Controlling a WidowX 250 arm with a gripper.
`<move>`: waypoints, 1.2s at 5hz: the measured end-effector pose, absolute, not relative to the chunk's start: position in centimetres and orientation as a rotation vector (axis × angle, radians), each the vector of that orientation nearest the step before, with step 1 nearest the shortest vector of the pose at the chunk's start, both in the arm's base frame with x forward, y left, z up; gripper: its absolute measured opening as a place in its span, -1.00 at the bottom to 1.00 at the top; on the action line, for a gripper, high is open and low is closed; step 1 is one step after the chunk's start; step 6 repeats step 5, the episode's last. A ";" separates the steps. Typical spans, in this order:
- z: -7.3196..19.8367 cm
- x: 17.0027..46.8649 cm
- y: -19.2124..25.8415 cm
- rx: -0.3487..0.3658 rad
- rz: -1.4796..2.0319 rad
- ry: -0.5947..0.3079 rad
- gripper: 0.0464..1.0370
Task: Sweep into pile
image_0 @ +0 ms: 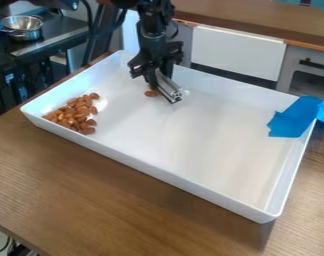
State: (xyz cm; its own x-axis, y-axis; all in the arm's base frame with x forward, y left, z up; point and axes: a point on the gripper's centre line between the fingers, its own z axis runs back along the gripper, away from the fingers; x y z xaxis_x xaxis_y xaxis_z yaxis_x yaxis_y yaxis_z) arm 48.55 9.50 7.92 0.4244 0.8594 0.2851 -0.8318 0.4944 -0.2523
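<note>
1. In the camera view, hangs from the top edge as a black arm (153, 30), cut off there. Partly hides the far wall of the white tray (151, 172).
2. Closes the black gripper (158, 75) around a silver metal bar (168, 88), leaving only the bar's width between the fingers; covers its upper end. Tilts the bar down toward the tray's floor, but cannot tell whether touching.
3. Near the bar, left of its lower end, shows a stray almond (151, 93); perhaps hides part of another just behind, too hard to make out.
4. Gathers the almond pile (74, 115) in the tray's left corner, well apart from the bar, with nuts overlapping and partly hiding one another.
5. Rests the tray on a brown wooden table (124, 200). Drapes a blue sheet (295, 117) over the right wall, cut off by the picture's edge.
6. Behind, includes a wooden counter (258, 22) above a white front panel (238, 52), and a black handle (316, 65) at right. At upper left, sets a metal pot (22, 27) on a dark surface.
7. Counts to one tray, one bar, one blue sheet, one pot and one pile, with too many overlapping almonds for an exact number.
</note>
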 end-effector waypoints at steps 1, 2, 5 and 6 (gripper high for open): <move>7.9 48.4 9.5 -0.077 1.097 -0.397 -0.34; 7.4 48.7 9.6 -0.073 1.127 -0.369 -0.34; 7.3 50.7 10.0 -0.066 1.214 -0.314 -0.34; 7.3 50.7 10.0 -0.066 1.214 -0.314 -0.34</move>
